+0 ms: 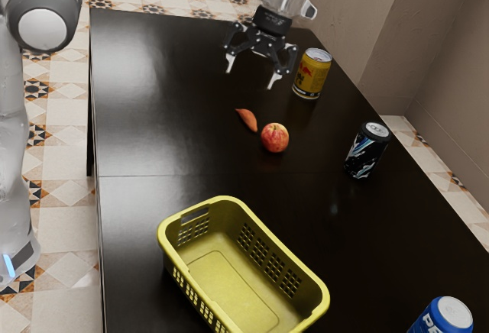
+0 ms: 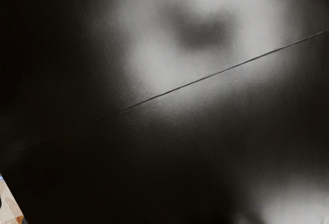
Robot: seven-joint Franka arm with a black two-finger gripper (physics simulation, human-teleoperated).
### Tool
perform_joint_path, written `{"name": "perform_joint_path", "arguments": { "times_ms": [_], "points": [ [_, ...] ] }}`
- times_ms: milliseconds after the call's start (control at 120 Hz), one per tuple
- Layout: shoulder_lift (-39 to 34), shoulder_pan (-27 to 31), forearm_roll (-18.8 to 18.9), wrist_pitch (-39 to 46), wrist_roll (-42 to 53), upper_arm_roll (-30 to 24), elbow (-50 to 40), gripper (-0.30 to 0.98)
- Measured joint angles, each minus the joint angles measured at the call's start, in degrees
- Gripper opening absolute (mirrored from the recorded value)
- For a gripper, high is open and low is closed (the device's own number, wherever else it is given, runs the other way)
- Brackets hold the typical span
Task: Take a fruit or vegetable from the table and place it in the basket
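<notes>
Our jaws stand spread and empty; in the exterior view, the apple [image 1: 275, 137] lies toward five o'clock from them.

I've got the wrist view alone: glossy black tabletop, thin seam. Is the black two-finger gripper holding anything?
Observer: No. In the exterior view the gripper is open and empty, left of the yellow metal can.

Operator: Any produce out?

Observer: A round red-and-yellow apple, beside a slim, tapered orange-red piece of produce, maybe sweet potato.

Operator: Basket loaded yet?

Observer: No, the yellow-green plastic basket with slotted walls is empty.
</notes>
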Motion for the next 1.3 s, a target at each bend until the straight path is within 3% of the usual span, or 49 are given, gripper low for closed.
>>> {"name": "perform_joint_path", "arguments": {
  "times_ms": [258,425,642,742,950,1300],
  "points": [
    [1.75,-0.12,-0.37,8.87,-24.51,2.02,0.41,0.69],
    [7.88,12.63,0.57,12.58,-30.72,2.84,1.43,0.69],
    [12.15,14.99,0.5,20.0,-31.05,2.39,-0.05,0.69],
    [11.44,16.03,-1.21,24.89,-29.7,2.44,-7.34,0.69],
    [11.47,16.39,-2.89,33.43,-26.13,2.31,-14.1,0.69],
    [13.42,16.51,-4.29,40.09,-18.97,2.29,-15.65,0.69]
  ]
}}
